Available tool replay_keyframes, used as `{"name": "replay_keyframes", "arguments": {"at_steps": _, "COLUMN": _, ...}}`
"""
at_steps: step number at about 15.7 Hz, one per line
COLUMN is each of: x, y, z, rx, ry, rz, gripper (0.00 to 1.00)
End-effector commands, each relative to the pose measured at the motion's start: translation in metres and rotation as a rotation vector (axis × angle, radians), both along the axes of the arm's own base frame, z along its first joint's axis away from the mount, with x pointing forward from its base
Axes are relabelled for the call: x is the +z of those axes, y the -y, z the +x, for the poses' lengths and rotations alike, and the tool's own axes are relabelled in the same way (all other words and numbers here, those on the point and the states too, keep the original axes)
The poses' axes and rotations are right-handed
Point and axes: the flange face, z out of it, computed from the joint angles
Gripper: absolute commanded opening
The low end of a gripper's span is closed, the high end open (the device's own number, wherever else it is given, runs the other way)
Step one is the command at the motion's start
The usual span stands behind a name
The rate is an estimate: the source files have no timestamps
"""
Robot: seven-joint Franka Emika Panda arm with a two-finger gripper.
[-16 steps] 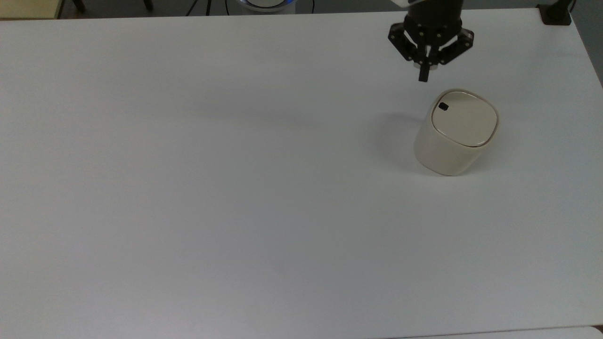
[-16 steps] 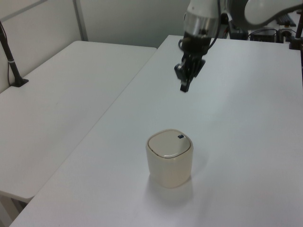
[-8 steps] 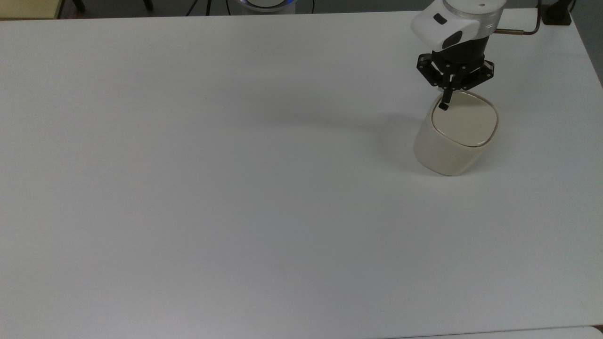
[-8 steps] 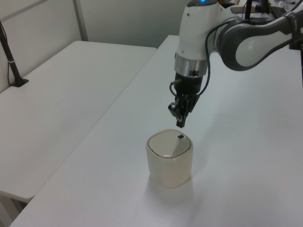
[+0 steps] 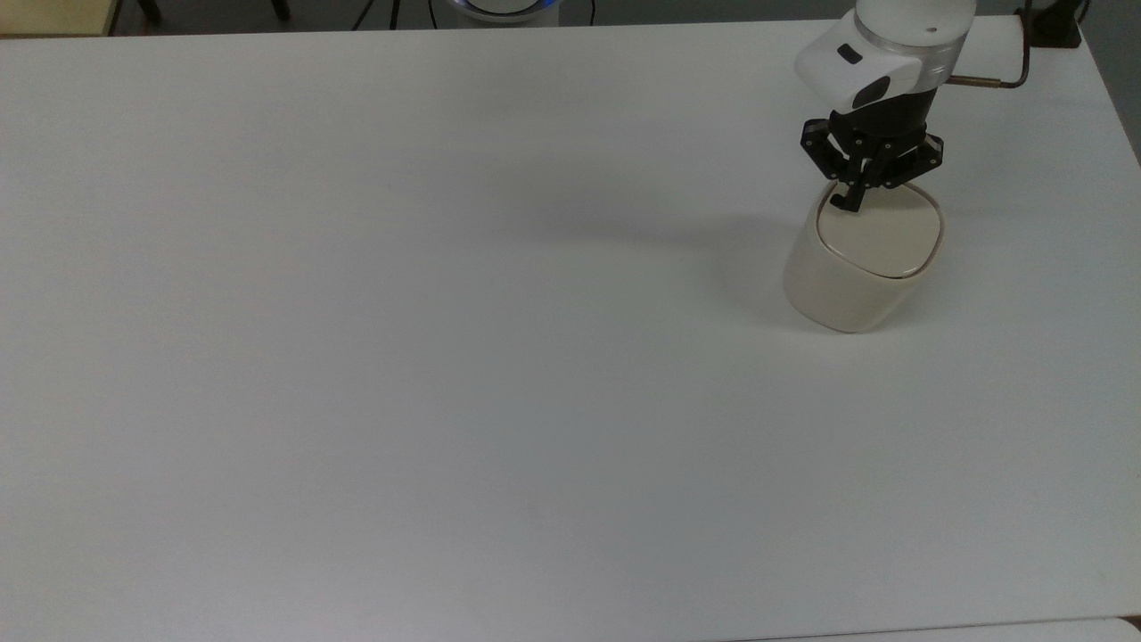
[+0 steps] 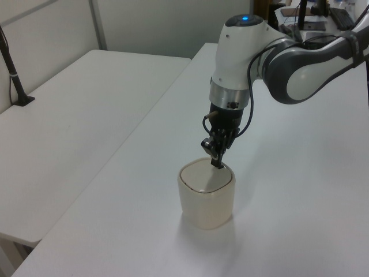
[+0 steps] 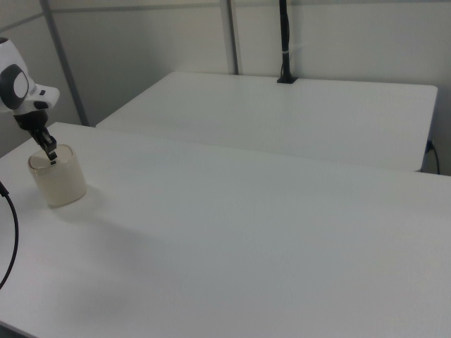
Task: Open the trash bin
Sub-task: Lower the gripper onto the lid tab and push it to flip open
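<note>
The white table (image 5: 446, 357) is bare over most of its top; wide free room toward the top view's left & bottom edges. The trash bin (image 5: 851, 276) stands upright near the table's right edge in the top view, closer to the far right corner than the near one, w/ a strip of bare top between it & both edges. Lid (image 5: 882, 236) lies flat, closed. In the left view a 2nd table (image 6: 69, 127) sits beside, across a gap. The gripper (image 5: 849, 203) hangs straight down from the arm (image 6: 288, 63), fingers pinched together, holding nothing; tip rests at the lid's rim corner nearest the table's far edge, approx. touching it. In the right view the gripper (image 7: 51, 159) comes down onto the bin (image 7: 60, 184) top near the table's left edge.
</note>
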Motion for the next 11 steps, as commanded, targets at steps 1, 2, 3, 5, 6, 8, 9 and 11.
{"name": "replay_keyframes", "arguments": {"at_steps": 1, "x": -0.008, "y": -0.007, "z": 0.001, "rx": -0.012, "ry": 0.011, "rz": -0.009, "gripper": 0.00}}
{"name": "replay_keyframes", "arguments": {"at_steps": 2, "x": -0.010, "y": -0.006, "z": 0.001, "rx": -0.013, "ry": 0.008, "rz": -0.011, "gripper": 0.00}}
{"name": "replay_keyframes", "arguments": {"at_steps": 3, "x": -0.010, "y": -0.007, "z": 0.001, "rx": -0.012, "ry": 0.008, "rz": -0.010, "gripper": 0.00}}
{"name": "replay_keyframes", "arguments": {"at_steps": 5, "x": -0.010, "y": -0.009, "z": -0.001, "rx": -0.005, "ry": 0.010, "rz": -0.012, "gripper": 0.00}}
{"name": "replay_keyframes", "arguments": {"at_steps": 6, "x": -0.012, "y": -0.013, "z": -0.004, "rx": 0.009, "ry": 0.013, "rz": -0.022, "gripper": 0.00}}
{"name": "replay_keyframes", "arguments": {"at_steps": 8, "x": -0.011, "y": -0.016, "z": -0.007, "rx": 0.021, "ry": 0.017, "rz": -0.027, "gripper": 0.00}}
{"name": "replay_keyframes", "arguments": {"at_steps": 9, "x": -0.011, "y": -0.018, "z": -0.008, "rx": 0.026, "ry": 0.020, "rz": -0.031, "gripper": 0.00}}
{"name": "replay_keyframes", "arguments": {"at_steps": 11, "x": -0.018, "y": -0.018, "z": -0.010, "rx": 0.030, "ry": 0.013, "rz": -0.044, "gripper": 0.00}}
